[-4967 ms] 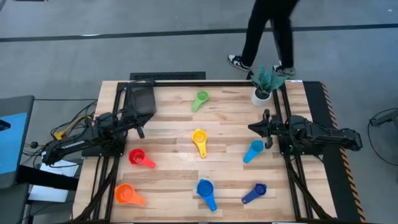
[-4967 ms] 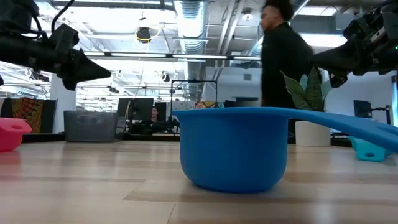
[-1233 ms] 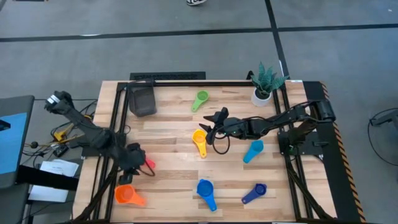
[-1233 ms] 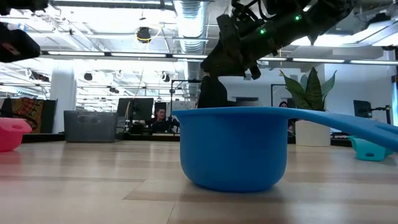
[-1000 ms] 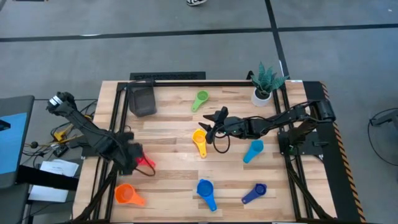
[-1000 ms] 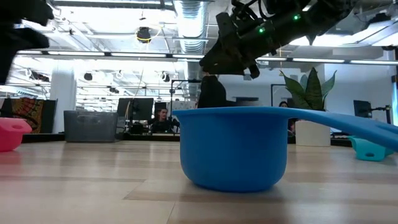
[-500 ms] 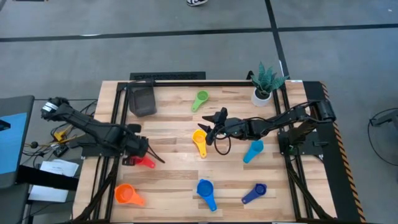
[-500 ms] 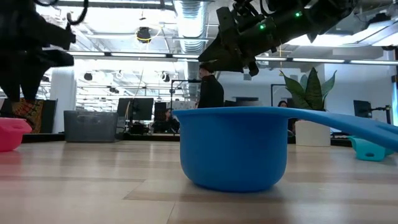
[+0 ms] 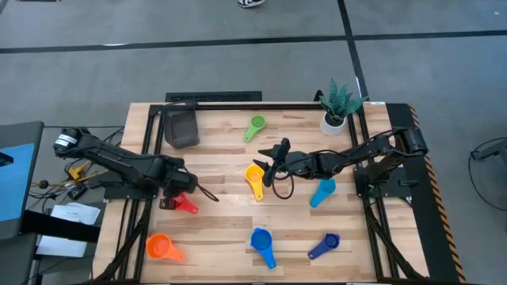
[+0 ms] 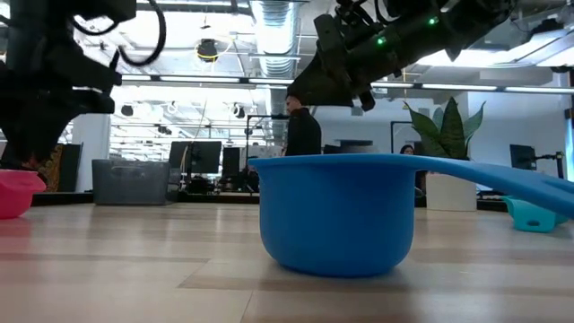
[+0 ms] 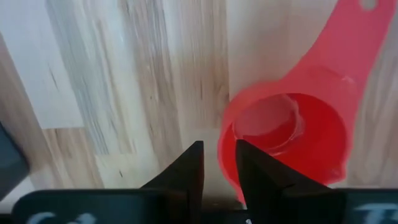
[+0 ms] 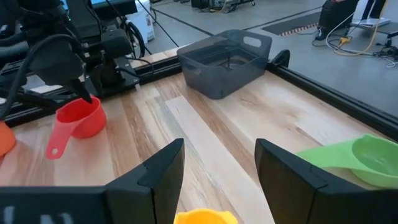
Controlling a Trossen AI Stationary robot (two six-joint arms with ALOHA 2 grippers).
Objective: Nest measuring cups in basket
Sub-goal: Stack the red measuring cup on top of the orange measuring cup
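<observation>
While the red cup [image 9: 179,201] was only approached half a second ago, its rim is now straddled by the narrowly parted left gripper [image 11: 217,163], so a grasp seems imminent. Above the yellow cup [image 9: 253,176], the right gripper [image 12: 219,163] is held spread; the basket [image 9: 181,127] lies far-left.

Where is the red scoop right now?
In the high view the red cup lies on the table's left side, above the orange cup, with the left gripper right at its bowl.
</observation>
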